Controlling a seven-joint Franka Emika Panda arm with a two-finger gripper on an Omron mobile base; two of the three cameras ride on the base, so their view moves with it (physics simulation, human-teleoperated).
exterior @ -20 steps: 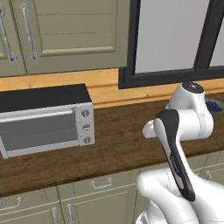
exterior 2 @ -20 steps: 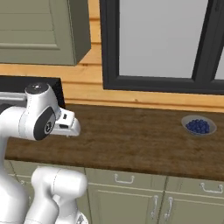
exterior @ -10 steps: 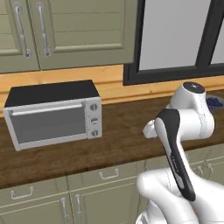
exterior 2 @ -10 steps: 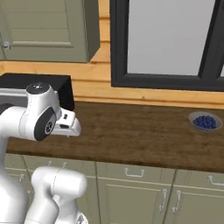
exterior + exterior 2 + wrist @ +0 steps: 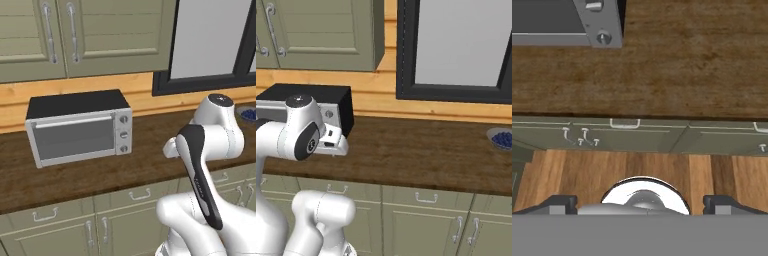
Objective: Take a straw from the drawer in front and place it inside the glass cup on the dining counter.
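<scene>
We judge the task barely begun: our gripper hangs with fingers spread wide and holding nothing, above the shut drawer at twelve o'clock under the worktop, the straw presumably inside it.

A dark-brown wood-plank worktop runs along the wall above a row of olive-green drawers and cabinet doors with silver handles. On it, toward the left, stands a boxy silver toaster oven with a black top, a glass door and small knobs down its right side. Far along to the right, well apart from the oven, sits a small grey bowl of blueberries. Below lies a light wood-plank floor.
</scene>
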